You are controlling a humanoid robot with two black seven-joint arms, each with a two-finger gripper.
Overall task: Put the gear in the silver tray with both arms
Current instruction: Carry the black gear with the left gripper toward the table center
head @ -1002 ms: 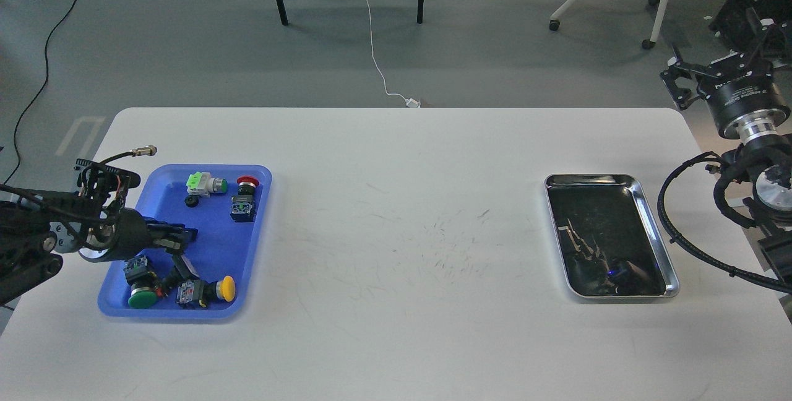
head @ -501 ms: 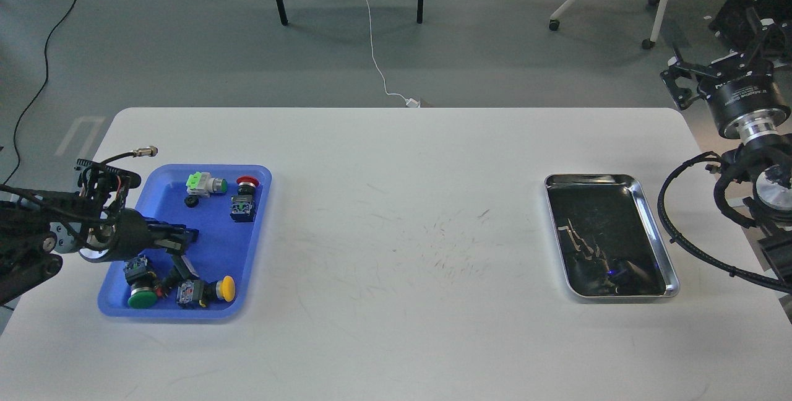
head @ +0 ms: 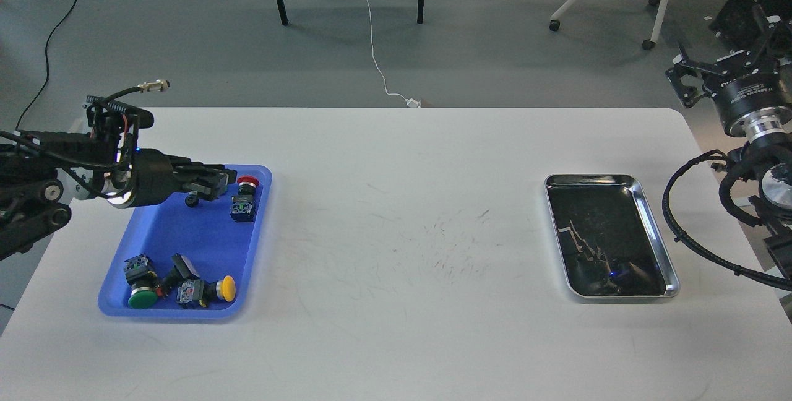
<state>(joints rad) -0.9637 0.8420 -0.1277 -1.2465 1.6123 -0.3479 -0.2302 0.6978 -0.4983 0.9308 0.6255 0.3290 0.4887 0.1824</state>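
The silver tray (head: 657, 228) lies on the right side of the white table, with only reflections in its dark bottom. A small black round gear (head: 192, 202) lies in the far part of the blue plastic tray (head: 185, 240). My left gripper (head: 213, 181) is moving fast over the blue tray's far end, just above and beside the gear; its dark fingers cannot be told apart. My right gripper (head: 693, 79) is raised off the table's far right corner, well behind the silver tray, and its state is unclear.
The blue tray also holds a red push-button (head: 247, 182) on a switch block (head: 243, 208), a green button (head: 142, 295), a yellow button (head: 226, 288) and other switch parts. Chair and table legs stand on the floor beyond the table.
My left arm has risen and swung toward the far end of the blue tray; its gripper now covers the green-and-white switch. The right arm has hardly moved.
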